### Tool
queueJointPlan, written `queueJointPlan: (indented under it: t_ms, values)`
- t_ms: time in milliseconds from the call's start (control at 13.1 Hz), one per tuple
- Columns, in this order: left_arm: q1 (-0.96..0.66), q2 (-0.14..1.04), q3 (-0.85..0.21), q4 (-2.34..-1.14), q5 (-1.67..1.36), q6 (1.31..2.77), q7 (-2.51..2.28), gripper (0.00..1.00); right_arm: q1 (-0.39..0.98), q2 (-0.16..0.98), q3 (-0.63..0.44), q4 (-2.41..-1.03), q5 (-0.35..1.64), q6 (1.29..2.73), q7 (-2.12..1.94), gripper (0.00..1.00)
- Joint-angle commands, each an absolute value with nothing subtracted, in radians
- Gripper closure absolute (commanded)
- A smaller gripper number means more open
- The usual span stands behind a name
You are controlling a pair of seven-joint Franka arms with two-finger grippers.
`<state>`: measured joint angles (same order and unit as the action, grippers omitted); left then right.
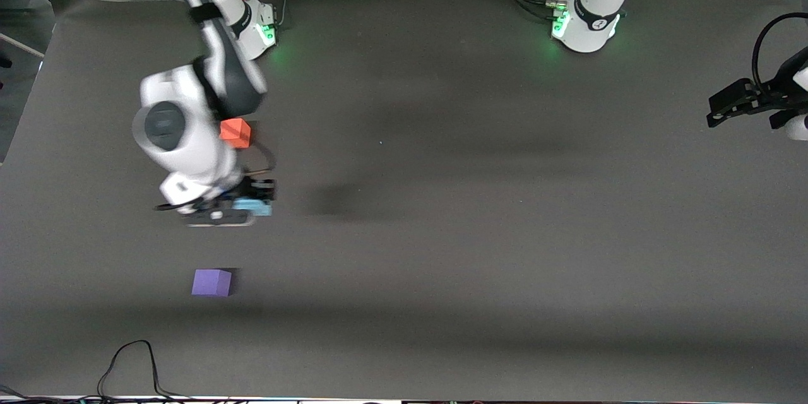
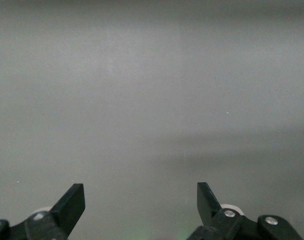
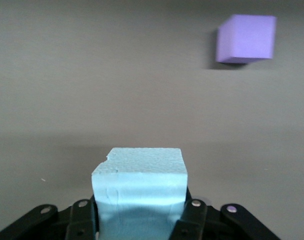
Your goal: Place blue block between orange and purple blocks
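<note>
My right gripper (image 1: pixel 249 205) is shut on the light blue block (image 1: pixel 254 206) and holds it over the grey mat between the other two cubes. In the right wrist view the blue block (image 3: pixel 139 192) fills the space between the jaws. The orange block (image 1: pixel 235 132) lies on the mat, farther from the front camera, partly hidden by the right arm. The purple block (image 1: pixel 211 282) lies nearer to the front camera and also shows in the right wrist view (image 3: pixel 246 38). My left gripper (image 1: pixel 719 111) is open and empty at the left arm's end of the table, where the arm waits.
The dark grey mat (image 1: pixel 442 202) covers the table. A black cable (image 1: pixel 136 366) loops near the mat's front edge. The two arm bases (image 1: pixel 584 22) stand along the mat's edge farthest from the front camera.
</note>
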<state>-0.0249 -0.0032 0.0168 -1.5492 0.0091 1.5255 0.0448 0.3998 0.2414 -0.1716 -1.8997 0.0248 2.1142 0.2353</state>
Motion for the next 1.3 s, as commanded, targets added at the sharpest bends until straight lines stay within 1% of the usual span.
queueJointPlan:
  t_ms: [0,76,229,458,840,917,993,1069,1222]
  values:
    - [-0.038,-0.029,0.028,-1.565,0.022,1.508,0.061,0.0,0.408,0.212,-0.279,-2.02,0.113,2.155,0.109,0.65]
    - [-0.038,-0.029,0.028,-1.565,0.021,1.505,0.054,0.0,0.407,0.216,-0.294,-2.084,0.114,2.222,0.109,0.65]
    - [-0.04,-0.029,0.025,-1.565,0.025,1.497,0.063,0.0,0.407,0.241,-0.307,-2.234,0.112,2.467,0.094,0.64]
    - [-0.041,-0.028,0.023,-1.566,0.021,1.491,0.063,0.0,0.387,0.314,-0.31,-2.252,0.114,2.575,0.051,0.62]
    - [-0.04,-0.028,0.025,-1.566,0.021,1.494,0.057,0.0,0.385,0.373,-0.308,-2.306,0.112,2.723,0.049,0.59]
    - [-0.038,-0.026,0.025,-1.566,0.021,1.494,0.057,0.0,0.385,0.377,-0.308,-2.306,0.112,2.727,0.046,0.55]
    - [-0.038,-0.026,0.025,-1.566,0.021,1.494,0.057,0.0,0.385,0.377,-0.308,-2.306,0.113,2.727,0.04,0.22]
    - [-0.038,-0.026,0.025,-1.568,0.021,1.494,0.057,0.0,0.385,0.373,-0.31,-2.304,0.114,2.723,0.04,0.0]
    - [-0.041,-0.025,0.025,-1.568,0.021,1.496,0.048,0.0,0.385,0.322,-0.31,-2.303,0.114,2.688,0.038,0.0]
